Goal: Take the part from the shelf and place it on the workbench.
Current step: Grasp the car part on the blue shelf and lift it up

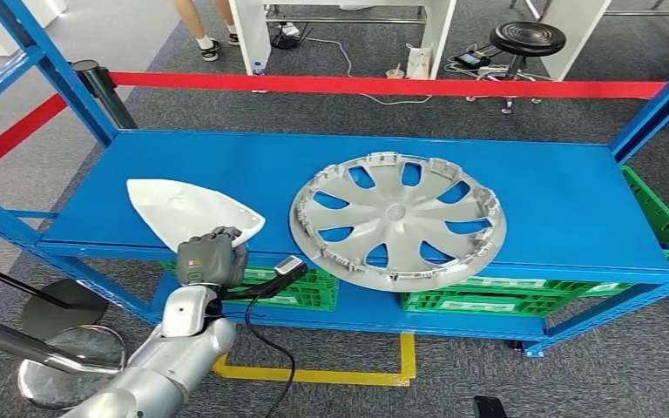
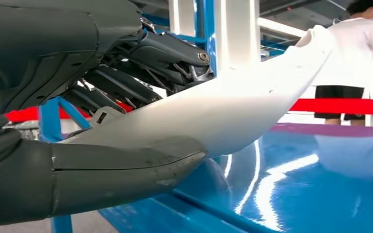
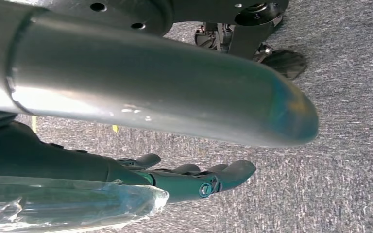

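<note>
- The left hand point(image 1: 212, 259) has its fingers point(image 2: 141, 87) and thumb clamped on the near edge of the white part point(image 1: 187, 212).
- In the left wrist view, the thumb lies under the white part point(image 2: 233, 111) and the dark fingers press on top.
- The part sits on the left of the blue shelf point(image 1: 253, 165), at its near edge. It looks tipped up a little at the far end.
- Just to its right lies a big grey wheel cover point(image 1: 398, 219). It hangs a bit over the near edge.
- The right hand point(image 3: 194, 179) hangs down over the grey floor, with its fingers apart and holding nothing.
- Green crates point(image 1: 300, 287) sit on the lower shelf.
- I think the grab is done. The lift off the shelf and the carry to the tabletop are left.
</note>
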Action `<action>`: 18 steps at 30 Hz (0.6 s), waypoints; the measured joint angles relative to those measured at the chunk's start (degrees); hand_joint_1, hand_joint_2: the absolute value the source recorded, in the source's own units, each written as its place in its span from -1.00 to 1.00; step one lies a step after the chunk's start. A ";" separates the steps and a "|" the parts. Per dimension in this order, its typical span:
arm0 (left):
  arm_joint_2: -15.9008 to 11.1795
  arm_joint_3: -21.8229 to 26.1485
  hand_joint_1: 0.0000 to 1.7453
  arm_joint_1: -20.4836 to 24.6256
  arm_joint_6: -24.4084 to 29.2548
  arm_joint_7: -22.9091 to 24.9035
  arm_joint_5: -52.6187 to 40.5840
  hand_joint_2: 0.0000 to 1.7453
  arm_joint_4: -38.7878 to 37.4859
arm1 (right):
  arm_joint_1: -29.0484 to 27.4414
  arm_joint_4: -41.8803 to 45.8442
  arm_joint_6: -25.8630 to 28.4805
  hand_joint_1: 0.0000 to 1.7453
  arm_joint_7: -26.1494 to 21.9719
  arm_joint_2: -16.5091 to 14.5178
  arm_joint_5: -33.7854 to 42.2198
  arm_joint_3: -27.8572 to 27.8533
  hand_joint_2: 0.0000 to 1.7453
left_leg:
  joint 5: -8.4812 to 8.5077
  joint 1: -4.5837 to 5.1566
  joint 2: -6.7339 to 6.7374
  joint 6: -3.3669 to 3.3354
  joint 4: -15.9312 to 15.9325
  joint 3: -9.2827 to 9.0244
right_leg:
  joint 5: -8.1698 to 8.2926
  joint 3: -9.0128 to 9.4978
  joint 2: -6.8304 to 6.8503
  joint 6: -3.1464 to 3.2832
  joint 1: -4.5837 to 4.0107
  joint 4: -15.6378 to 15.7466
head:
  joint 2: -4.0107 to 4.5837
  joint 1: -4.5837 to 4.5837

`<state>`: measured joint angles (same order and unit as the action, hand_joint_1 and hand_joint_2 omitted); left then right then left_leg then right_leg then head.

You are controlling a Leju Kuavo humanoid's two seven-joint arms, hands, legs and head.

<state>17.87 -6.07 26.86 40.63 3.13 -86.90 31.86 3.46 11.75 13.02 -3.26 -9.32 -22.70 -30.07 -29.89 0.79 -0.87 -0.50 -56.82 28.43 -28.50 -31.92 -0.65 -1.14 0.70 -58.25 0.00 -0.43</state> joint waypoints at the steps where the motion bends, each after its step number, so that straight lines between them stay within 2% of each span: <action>1: 0.24 -0.38 1.00 -0.26 0.00 0.05 -0.54 1.00 0.98 | 0.01 -0.01 0.07 -1.00 -0.03 -0.01 -0.08 -0.12 -1.00 | 0.00 0.00 0.00 0.00 0.00 0.01 | 0.00 0.00 0.00 0.00 0.00 0.00 | 0.00 0.00; 6: 0.82 -4.40 1.00 -1.12 -0.07 3.15 -1.35 1.00 6.98 | 0.05 -0.02 0.22 -1.00 -0.19 -0.02 -0.76 -1.22 -1.00 | 0.00 0.00 0.00 0.00 0.00 0.04 | 0.00 -0.03 0.01 0.00 0.01 0.00 | 0.00 0.00; 9: 0.02 -10.32 1.00 -0.92 -1.17 9.21 -1.38 1.00 11.82 | 0.05 -0.02 0.22 -1.00 -0.32 -0.02 -1.07 -1.99 -1.00 | 0.00 0.00 0.00 0.00 -0.01 0.06 | 0.00 -0.05 0.01 -0.01 0.01 0.00 | 0.00 0.00; 13: -2.65 -20.19 1.00 0.95 -3.99 17.50 -1.38 1.00 18.85 | 0.06 -0.02 0.26 -1.00 -0.46 -0.04 -1.37 -2.85 -1.00 | 0.00 0.00 -0.01 0.00 -0.02 0.06 | 0.01 -0.05 0.02 -0.01 0.01 0.00 | 0.00 -0.01; 18: -5.21 -28.86 1.00 2.81 -5.00 20.30 -1.38 1.00 24.70 | 0.12 -0.02 0.31 -1.00 -0.50 -0.08 -1.52 -3.44 -1.00 | 0.00 0.00 0.01 0.00 -0.02 0.06 | 0.01 -0.06 -0.05 -0.01 0.00 0.00 | 0.00 0.00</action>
<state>12.66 -34.93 29.67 35.63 23.43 -88.28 56.56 3.58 11.74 13.33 -3.76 -9.39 -24.23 -33.51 -29.89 0.79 -0.86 -0.50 -56.84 28.49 -28.50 -31.98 -0.70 -1.14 0.70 -58.26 0.00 -0.43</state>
